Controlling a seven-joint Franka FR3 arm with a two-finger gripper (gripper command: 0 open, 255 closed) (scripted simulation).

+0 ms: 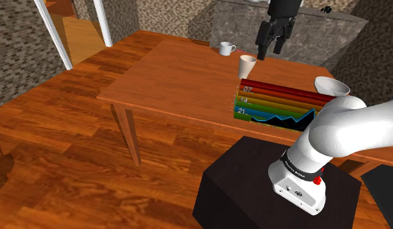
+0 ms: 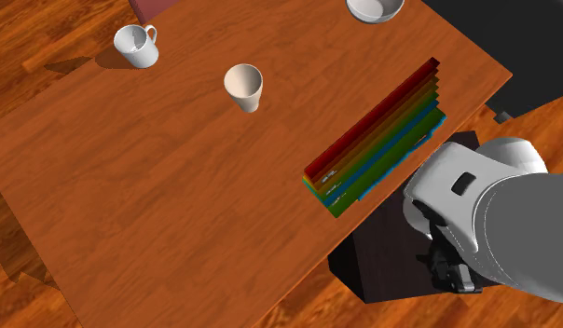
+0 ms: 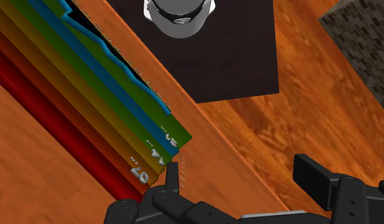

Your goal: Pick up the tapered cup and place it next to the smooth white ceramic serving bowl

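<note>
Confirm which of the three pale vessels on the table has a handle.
The white mug, the one farthest from the bowl: a loop handle sticks out from its side. The tapered cup and the bowl have plain walls with no handle.

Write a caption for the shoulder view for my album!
Open black gripper hangs over the wooden table, tapered cup upright nearby, white bowl at the view's right.

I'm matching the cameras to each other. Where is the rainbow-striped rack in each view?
Shoulder view: the rainbow-striped rack is right of centre, at the table's near edge.
Second exterior view: the rack slants along the table's right edge.
Wrist view: it lies on the table, its numbered corner just beyond one finger of the hand.
Shared landmark: the black stand, just off the table edge nearest the rack.
</note>
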